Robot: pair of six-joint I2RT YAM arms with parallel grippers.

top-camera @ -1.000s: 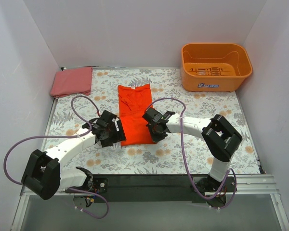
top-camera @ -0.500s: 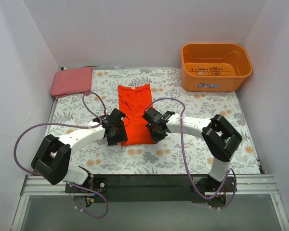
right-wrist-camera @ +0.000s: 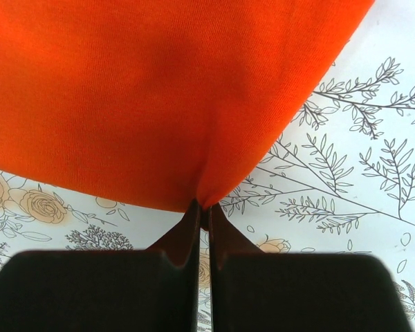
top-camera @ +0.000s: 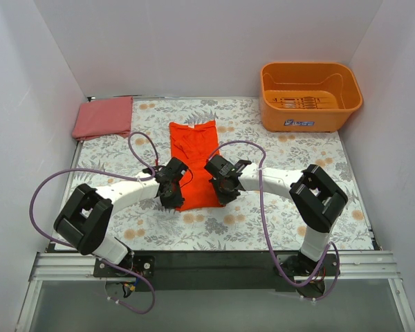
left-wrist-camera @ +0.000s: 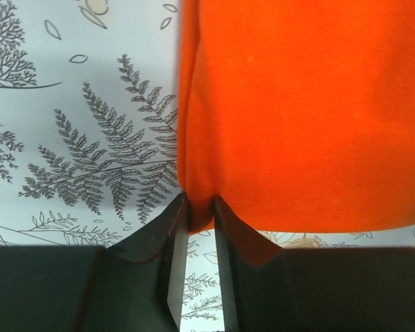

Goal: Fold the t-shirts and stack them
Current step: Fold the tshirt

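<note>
1. The orange-red t-shirt [top-camera: 194, 155] is lying as a long strip in the middle of the surface [top-camera: 277, 207], collar toward the far edge; the left hand [left-wrist-camera: 200, 207] is clenching its near-left hem corner, and the right hand [right-wrist-camera: 203, 207] is pinching the near-right corner.
2. The step in hand is probably the hem-to-collar fold; both hands should be lifting together and level, only until the cloth is clearing itself.
3. They should be travelling toward the far edge at a matching pace, holding the hem taut between them, so no slant is creeping in.
4. The pinkish-red folded t-shirt [top-camera: 104, 117] is waiting at the far-left corner; the orange tub [top-camera: 308, 123] is sitting at the far-right corner, well apart.
</note>
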